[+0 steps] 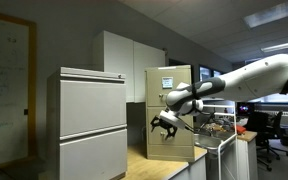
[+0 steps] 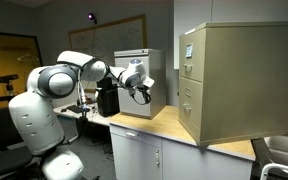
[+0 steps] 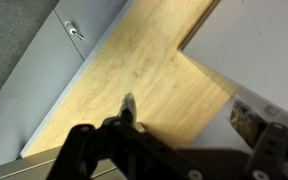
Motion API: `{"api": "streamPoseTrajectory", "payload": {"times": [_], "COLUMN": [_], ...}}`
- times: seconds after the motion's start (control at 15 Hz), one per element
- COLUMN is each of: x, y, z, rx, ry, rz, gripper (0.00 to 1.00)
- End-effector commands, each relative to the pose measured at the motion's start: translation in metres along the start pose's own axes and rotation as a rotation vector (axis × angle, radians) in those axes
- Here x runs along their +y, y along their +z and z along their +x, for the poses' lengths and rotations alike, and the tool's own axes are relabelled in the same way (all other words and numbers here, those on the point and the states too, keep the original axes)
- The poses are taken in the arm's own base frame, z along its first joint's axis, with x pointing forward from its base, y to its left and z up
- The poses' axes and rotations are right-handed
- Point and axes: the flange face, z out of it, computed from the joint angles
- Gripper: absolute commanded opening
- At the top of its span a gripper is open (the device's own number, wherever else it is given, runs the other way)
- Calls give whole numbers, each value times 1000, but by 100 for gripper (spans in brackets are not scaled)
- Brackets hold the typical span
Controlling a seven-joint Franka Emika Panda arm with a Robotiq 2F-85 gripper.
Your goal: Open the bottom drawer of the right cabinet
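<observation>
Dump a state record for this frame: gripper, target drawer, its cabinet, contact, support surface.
gripper: open, holding nothing
bottom drawer: shut, flush with the cabinet front
right cabinet: tan, upright on the wooden counter
contact: none; gripper in the air, apart from the cabinet
grey cabinet: on the same counter, drawers shut
task state: drawer not yet touched

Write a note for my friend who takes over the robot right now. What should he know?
The pincer is open and empty. It hovers over the wooden counter, apart from the right cabinet.
The bottom drawer looks shut and its handle is untouched.
Done: nothing on the drawer yet.
Left: reach the handle, grip it, pull the drawer out.
</observation>
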Motion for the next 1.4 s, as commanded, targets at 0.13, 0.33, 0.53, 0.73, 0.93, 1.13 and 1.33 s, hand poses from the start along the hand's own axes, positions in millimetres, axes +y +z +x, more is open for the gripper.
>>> {"api": "streamPoseTrajectory", "payload": {"times": [0.13, 0.33, 0.53, 0.73, 0.93, 1.13, 1.33], "x": [19, 45, 65, 77, 84, 86, 85], "y": [17, 28, 40, 49, 62, 77, 94], "z": [71, 102, 127, 148, 167, 184, 198], "rx": [142, 211, 270, 320, 355, 371, 392], "ry": [268, 415, 563, 714, 853, 927, 957], "rz": [54, 67, 81, 103, 125, 117, 86], "gripper": [100, 100, 100, 100, 100, 100, 100]}}
